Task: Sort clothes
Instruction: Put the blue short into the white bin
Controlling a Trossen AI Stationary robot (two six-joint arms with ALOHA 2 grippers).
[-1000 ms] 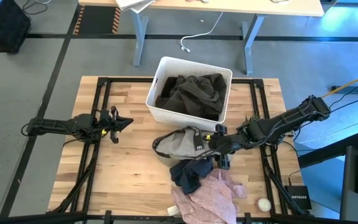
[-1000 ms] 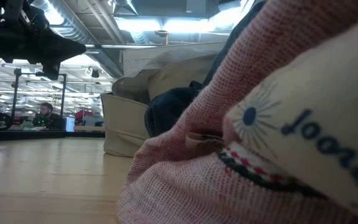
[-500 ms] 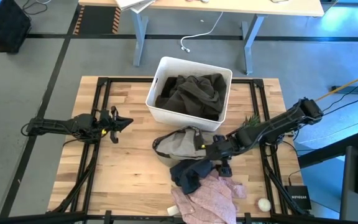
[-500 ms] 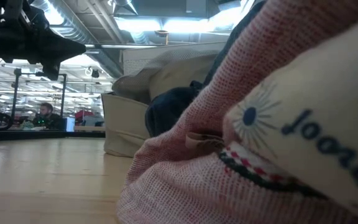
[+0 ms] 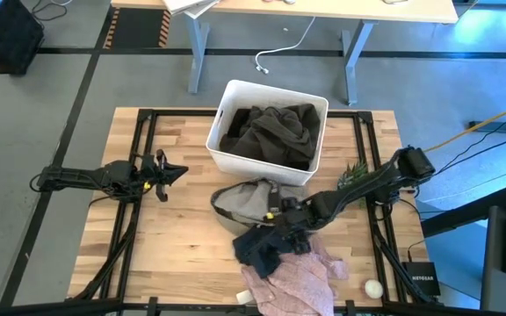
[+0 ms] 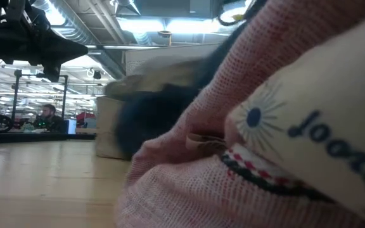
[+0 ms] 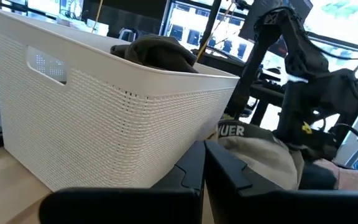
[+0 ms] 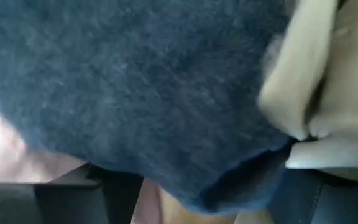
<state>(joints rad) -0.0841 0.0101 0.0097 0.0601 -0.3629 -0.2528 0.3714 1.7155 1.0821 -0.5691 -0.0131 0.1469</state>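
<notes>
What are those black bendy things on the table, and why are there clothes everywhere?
Those are two robot arms, each ending in two fingers for picking things up. One picture looks down from above, one sits low on the table, and one camera rides on each arm's wrist.

On the wooden table stands a white bin with dark olive-green clothes inside. In front of it lie a grey-beige garment, a dark navy garment and a pale pink garment.

The right gripper has its fingers down among the navy cloth, which fills its wrist picture; I can't tell if it holds it. The left gripper waits to the side, fingers shut, holding nothing.
</notes>
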